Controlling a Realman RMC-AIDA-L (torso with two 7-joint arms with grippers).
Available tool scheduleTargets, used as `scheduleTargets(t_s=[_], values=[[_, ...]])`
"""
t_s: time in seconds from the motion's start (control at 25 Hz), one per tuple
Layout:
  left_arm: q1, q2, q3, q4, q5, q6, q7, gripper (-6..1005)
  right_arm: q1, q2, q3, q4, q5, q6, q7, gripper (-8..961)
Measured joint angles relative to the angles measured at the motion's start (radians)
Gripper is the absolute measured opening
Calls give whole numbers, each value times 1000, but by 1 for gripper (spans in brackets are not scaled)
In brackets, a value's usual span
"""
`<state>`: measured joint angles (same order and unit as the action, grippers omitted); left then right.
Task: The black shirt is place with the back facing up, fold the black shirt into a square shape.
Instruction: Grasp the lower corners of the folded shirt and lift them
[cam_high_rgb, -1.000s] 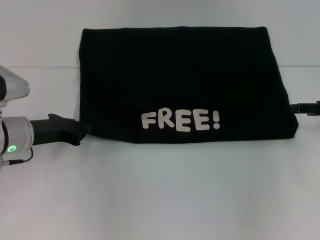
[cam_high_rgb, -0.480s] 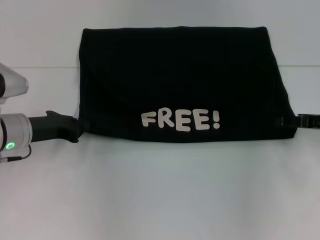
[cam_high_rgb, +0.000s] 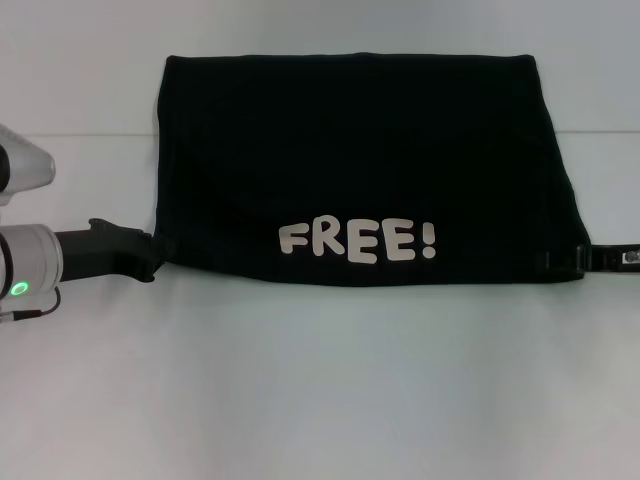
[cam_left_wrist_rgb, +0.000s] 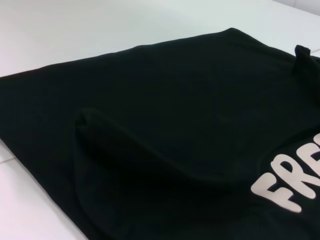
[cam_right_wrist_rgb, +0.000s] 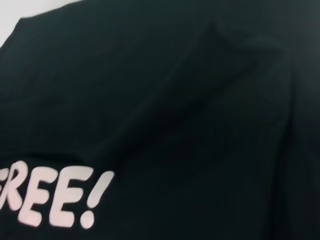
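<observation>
Midway through folding, both grippers, left (cam_high_rgb: 150, 256) and right (cam_high_rgb: 565, 262), meet the shirt's (cam_high_rgb: 360, 160) lower corners; grip indiscernible; next, secure corners.

The left arm's matte black gripper (cam_high_rgb: 150, 255) has a rounded, slightly bumpy housing of hard plastic. Behind this pincer comes a smooth silver-grey cylindrical wrist segment (cam_high_rgb: 30, 265), and on its lower part a small round green light (cam_high_rgb: 20, 289) is glowing. Just below the light a thin dark cable (cam_high_rgb: 35, 312) runs along the underside of the cylinder. Above the cylinder, further back from the pincer, there is a light grey angular shell part (cam_high_rgb: 20, 170) with a pointed edge.

The right arm's gripper (cam_high_rgb: 570, 260) is a slim black bar-shaped piece. Directly behind it sits a narrow pale grey strip (cam_high_rgb: 620, 257) with a small dark mark on it.
</observation>
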<state>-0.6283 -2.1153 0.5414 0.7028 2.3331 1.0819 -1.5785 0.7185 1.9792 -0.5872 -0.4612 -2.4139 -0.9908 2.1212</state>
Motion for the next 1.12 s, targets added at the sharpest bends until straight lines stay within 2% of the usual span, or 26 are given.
scheduleTargets(t_s=[0.24, 0.44, 0.64, 0.68, 0.8, 0.96, 1.12], values=[[-1, 0, 0, -1, 0, -4, 3, 16, -17, 1, 4, -35, 21, -45, -13, 429], [0, 0, 0, -2, 0, -8, 2, 17, -24, -3, 6, -40, 23, -67, -23, 208], [13, -1, -1, 18, 2, 38, -28, 17, -44, -12, 16, -57, 23, -128, -42, 39], [21, -1, -1, 34, 5, 75, -47, 17, -54, -14, 18, -69, 23, -148, -44, 5], [50, 0, -2, 104, 10, 217, -101, 17, -93, -21, 20, -114, 23, -223, -49, 4], [110, -7, -14, 239, 12, 457, -163, 17, -167, -45, 30, -171, 22, -346, -72, 2], [147, -10, -60, 287, 14, 641, -180, 17, -239, -71, 83, -210, 22, -484, -150, 1]])
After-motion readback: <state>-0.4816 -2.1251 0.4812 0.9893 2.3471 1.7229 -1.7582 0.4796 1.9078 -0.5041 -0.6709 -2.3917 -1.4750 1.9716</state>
